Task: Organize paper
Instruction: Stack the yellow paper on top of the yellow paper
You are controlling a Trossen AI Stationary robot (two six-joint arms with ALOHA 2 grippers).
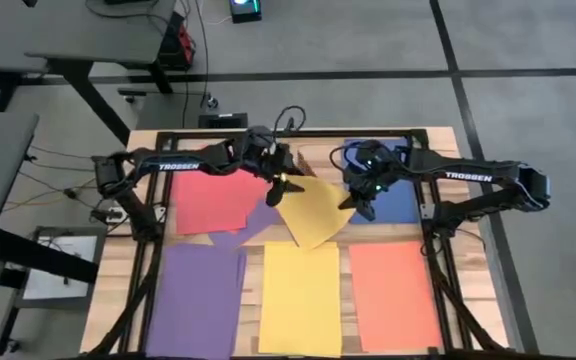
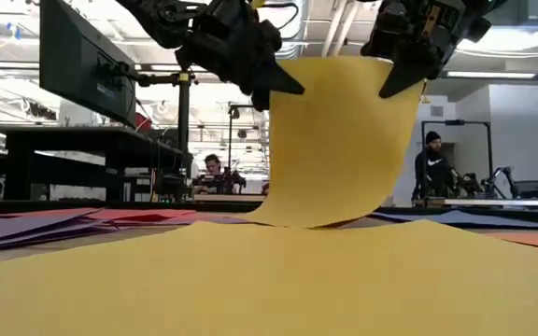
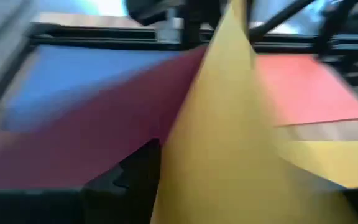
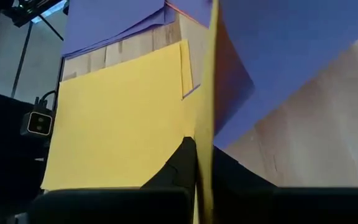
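Both arms are lifting one dark-yellow sheet [image 1: 311, 208] above the yellow stack [image 1: 300, 298]: left tool [image 1: 286, 186] and right tool [image 1: 360, 205] are each pinching an upper corner closed. Moving level and together should be keeping it from tearing.

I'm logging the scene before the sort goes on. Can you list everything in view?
lifted yellow sheet: one, yellow, held off the table centre by both grippers
yellow stack: one, front centre
purple stack: one, front left
orange stack: one, front right
red sheets: back left
blue sheets: back right
table: one, light wood
people: two, in the room behind
left gripper: jaws shut on one top corner of the sheet
right gripper: jaws shut on the other
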